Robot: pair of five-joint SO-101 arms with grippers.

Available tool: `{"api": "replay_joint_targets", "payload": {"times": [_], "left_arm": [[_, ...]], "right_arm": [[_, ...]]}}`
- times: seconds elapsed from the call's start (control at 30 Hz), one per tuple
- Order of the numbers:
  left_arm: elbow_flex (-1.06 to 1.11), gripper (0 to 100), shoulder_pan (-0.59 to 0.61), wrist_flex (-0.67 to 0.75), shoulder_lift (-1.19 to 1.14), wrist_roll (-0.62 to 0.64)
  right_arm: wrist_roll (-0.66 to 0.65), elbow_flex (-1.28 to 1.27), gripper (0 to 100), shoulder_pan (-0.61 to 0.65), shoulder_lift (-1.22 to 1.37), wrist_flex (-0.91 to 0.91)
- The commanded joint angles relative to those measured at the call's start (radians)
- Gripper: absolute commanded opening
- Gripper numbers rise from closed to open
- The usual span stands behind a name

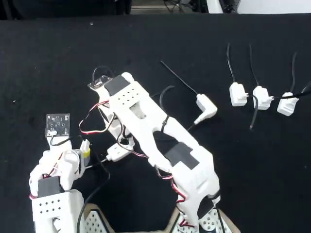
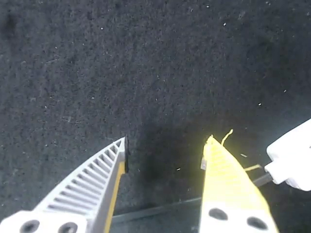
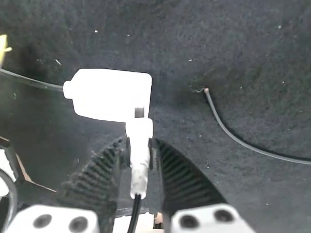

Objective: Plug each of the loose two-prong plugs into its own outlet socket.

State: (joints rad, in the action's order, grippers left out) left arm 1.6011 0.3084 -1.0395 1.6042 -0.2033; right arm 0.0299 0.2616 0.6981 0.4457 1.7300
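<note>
My right gripper (image 3: 141, 143) is shut on a slim white plug (image 3: 139, 160) whose black cord runs back between the fingers. The plug's front end meets a white socket block (image 3: 109, 94) lying on the black table, and a dark metal prong shows at the plug's tip. In the high view that block (image 1: 115, 153) lies left of centre, under my right gripper (image 1: 122, 141). My left gripper (image 2: 165, 145) hovers open over bare black cloth, with the block's end (image 2: 291, 160) just beside its yellow finger (image 2: 228, 179). In the high view my left gripper (image 1: 84, 153) sits just left of the block.
An angled white plug (image 1: 206, 108) with a black cord lies right of centre. Three more white plug pieces (image 1: 238, 94) (image 1: 262, 98) (image 1: 286, 104) with cords line the far right. A loose thin black cable end (image 3: 206, 90) lies near the socket block.
</note>
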Motion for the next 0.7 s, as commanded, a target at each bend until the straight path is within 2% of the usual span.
{"api": "replay_joint_targets", "payload": {"times": [0.0, 0.67], "left_arm": [[-0.01, 26, 0.007, -0.003, 0.008, -0.011], [-0.01, 26, 0.008, -0.003, 0.008, -0.014]], "right_arm": [[0.011, 0.008, 1.1, 0.018, 0.012, -0.011], [0.158, 0.116, 1.1, 0.021, 0.107, 0.009]]}}
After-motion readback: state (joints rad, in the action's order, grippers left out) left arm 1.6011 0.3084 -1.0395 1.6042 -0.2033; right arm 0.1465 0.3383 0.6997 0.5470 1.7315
